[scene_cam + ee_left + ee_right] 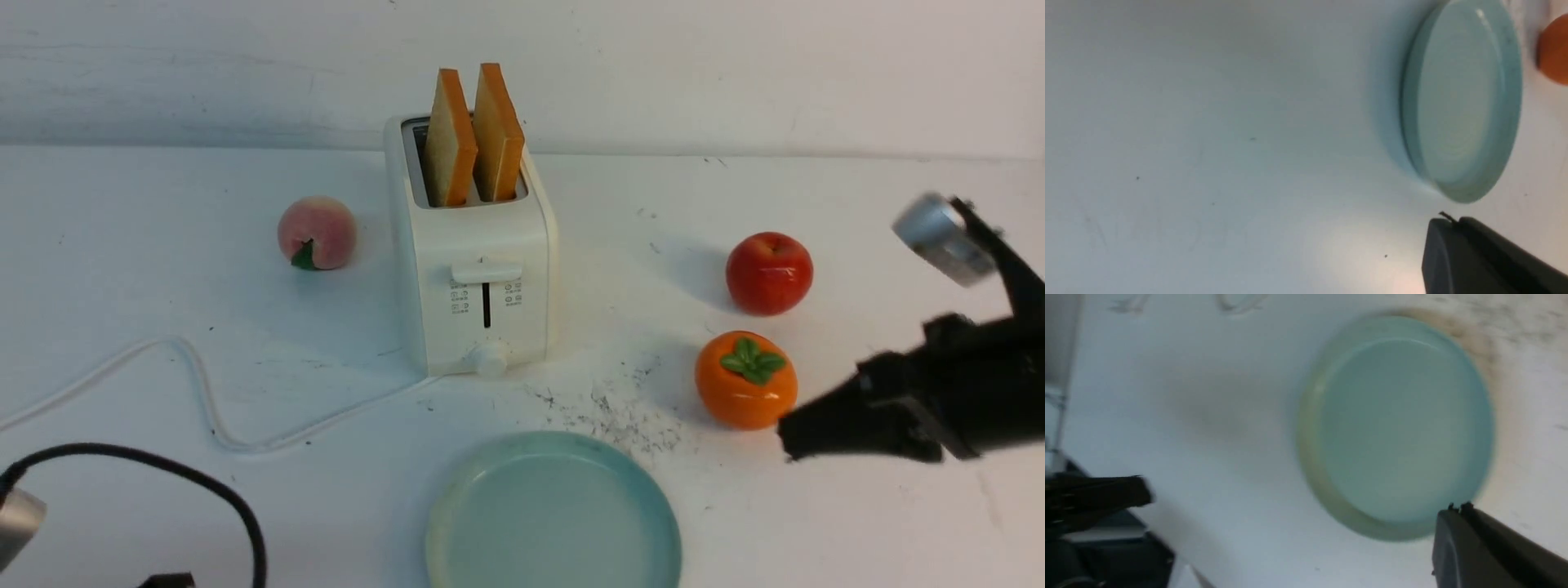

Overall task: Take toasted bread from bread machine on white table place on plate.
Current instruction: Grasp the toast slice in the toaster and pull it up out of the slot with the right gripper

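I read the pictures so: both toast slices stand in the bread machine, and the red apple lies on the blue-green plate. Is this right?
Not quite. The red apple is not on the plate; it sits on the white table, right of the bread machine, as the front view shows. Both toasted bread slices do stand in it.

No legible text, brand, number or sign is to be found in any of the views. Only on the front of the bread machine (478, 269) are printed marks seen. One small column of dark symbols (459, 297) is set to the left of the lever slot (486, 304), and a second column (513, 292) to its right. They are too small and too blurred for any letter or figure to be made out.
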`<state>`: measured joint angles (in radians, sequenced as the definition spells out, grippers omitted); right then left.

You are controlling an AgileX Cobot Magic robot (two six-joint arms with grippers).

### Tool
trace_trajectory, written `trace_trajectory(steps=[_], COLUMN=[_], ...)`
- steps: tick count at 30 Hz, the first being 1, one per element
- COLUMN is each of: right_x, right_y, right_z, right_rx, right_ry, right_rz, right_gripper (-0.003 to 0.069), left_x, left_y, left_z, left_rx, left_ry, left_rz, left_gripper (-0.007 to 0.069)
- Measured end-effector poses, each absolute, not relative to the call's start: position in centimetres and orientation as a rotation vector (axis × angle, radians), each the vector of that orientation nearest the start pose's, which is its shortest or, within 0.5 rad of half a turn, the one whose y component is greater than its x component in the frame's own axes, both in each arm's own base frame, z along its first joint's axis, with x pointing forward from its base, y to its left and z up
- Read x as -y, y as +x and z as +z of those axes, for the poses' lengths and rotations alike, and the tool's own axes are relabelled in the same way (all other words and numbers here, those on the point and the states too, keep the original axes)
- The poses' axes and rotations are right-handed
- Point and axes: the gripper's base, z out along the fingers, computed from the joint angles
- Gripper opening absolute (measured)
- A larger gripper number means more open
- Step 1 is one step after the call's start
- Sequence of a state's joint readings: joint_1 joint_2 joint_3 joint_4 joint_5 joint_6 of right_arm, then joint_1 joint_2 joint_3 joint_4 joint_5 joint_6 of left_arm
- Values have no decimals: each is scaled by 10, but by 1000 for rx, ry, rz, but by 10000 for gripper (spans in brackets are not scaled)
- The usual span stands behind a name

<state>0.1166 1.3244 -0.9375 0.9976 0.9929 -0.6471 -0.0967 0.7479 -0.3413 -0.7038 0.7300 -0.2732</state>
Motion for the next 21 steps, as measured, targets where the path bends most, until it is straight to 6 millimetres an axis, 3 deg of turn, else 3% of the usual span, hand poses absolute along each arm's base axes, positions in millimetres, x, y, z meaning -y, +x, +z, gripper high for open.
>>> trace_trajectory(steps=[5,11,13,21], right_x=[-142,-183,-211,-228], right_y=[276,312,338,374], right_z=[336,345,348,365], right_rx=[-2359,-2422,-2382,-2183], right_ry=[-631,-692,-708,-617], right_rz=[1054,902,833,777], right_gripper=[-8,-5,1,70], left_x=[51,51,51,51], left_y=[112,112,111,110], left_z=[216,216,216,216], left_rx=[-2545,-2549,-2559,-2573], left_ry=[-702,-681,-664,-611], left_rz=[-901,-896,-893,-882], left_gripper=[-14,-14,-14,-14])
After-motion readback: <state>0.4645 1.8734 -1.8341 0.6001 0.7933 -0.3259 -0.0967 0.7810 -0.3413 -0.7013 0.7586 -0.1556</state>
